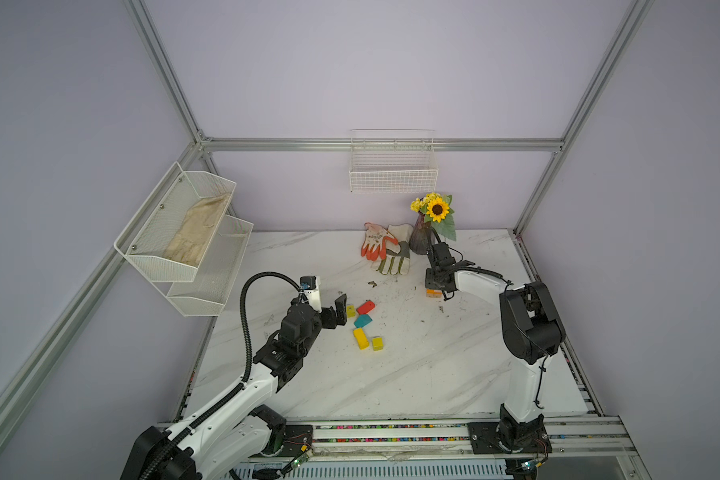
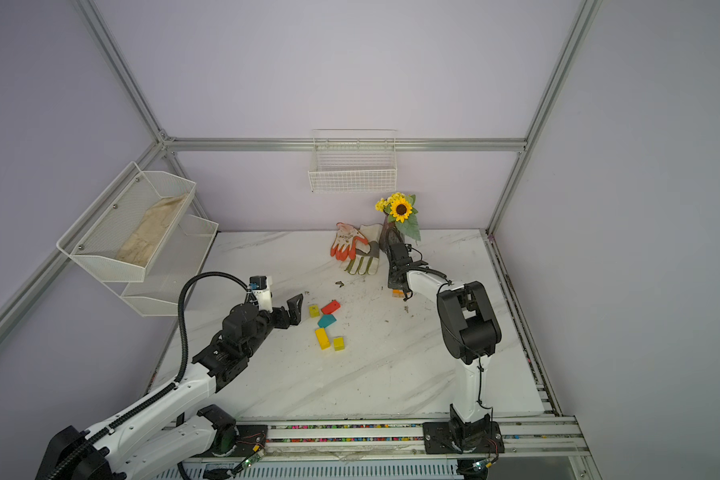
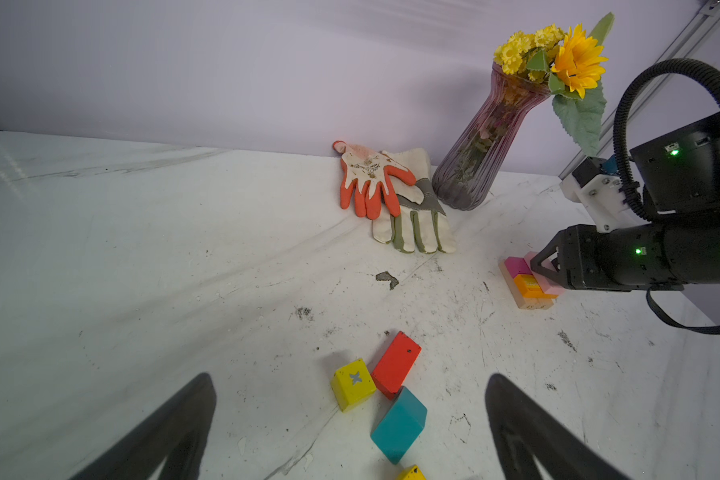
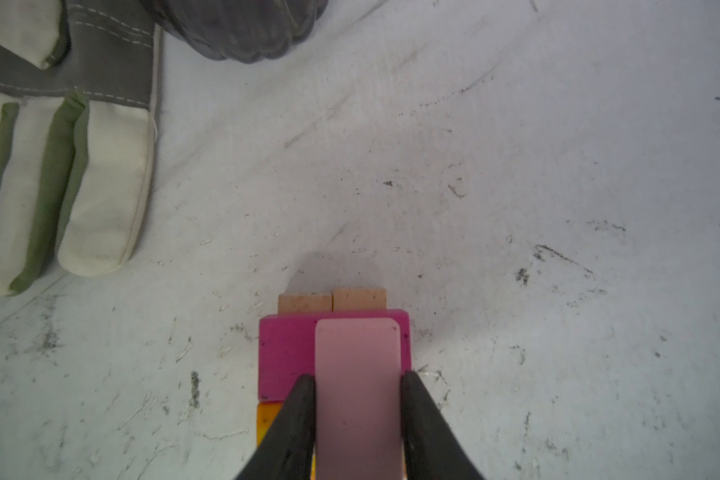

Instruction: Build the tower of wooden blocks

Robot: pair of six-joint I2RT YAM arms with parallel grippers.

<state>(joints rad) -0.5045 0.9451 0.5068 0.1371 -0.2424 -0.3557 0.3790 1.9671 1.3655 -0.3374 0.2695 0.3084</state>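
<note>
My right gripper [image 4: 357,374] is shut on a pale pink bar [image 4: 357,349], its fingers pressed against the bar's two long sides. The bar sits over the low tower [image 3: 524,286]: two tan blocks [image 4: 331,300] at the bottom, with a magenta block [image 4: 285,353] and an orange block [image 3: 528,286] on them. In both top views this gripper [image 1: 432,286] hides most of the stack. My left gripper [image 3: 350,378] is open above the table. Just ahead of it lie a yellow cube [image 3: 352,384], a red bar [image 3: 395,363] and a teal pentagon [image 3: 398,424].
A yellow bar [image 1: 361,338] and a second yellow cube [image 1: 377,343] lie nearer the front. Two work gloves [image 1: 385,251] and the purple vase with a sunflower [image 1: 420,239] stand close behind the tower. Wire baskets [image 1: 393,172] hang on the walls.
</note>
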